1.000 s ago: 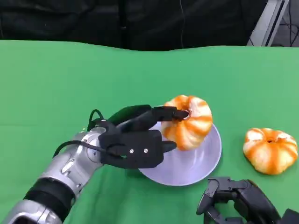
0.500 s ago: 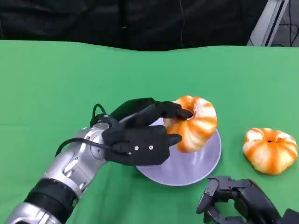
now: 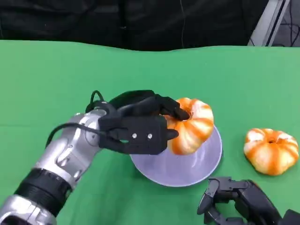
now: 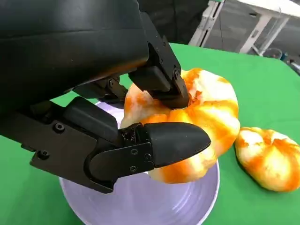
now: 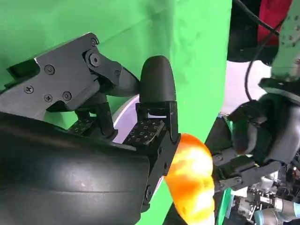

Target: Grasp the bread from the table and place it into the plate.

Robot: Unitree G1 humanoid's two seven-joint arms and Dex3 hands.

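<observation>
An orange-and-white striped bread [image 3: 193, 126] is over the back right part of the pale lilac plate [image 3: 197, 164], its lower edge above the plate's surface. My left hand [image 3: 138, 129] grips it from the left. In the left wrist view the thumb [image 4: 171, 140] lies under the bread [image 4: 208, 122] and fingers [image 4: 161, 77] press into its top, with the plate [image 4: 140, 206] below. My right hand [image 3: 236, 202] rests low at the front right, holding nothing, fingers loosely bent.
A second striped bread [image 3: 271, 151] lies on the green cloth to the right of the plate, just beyond my right hand; it also appears in the left wrist view [image 4: 267, 157]. The far half of the green table [image 3: 93, 70] is bare cloth.
My left forearm and wrist have drawn a little left and up while the hand keeps hold of the bread, which rose a little over the plate. The right hand has not moved.
</observation>
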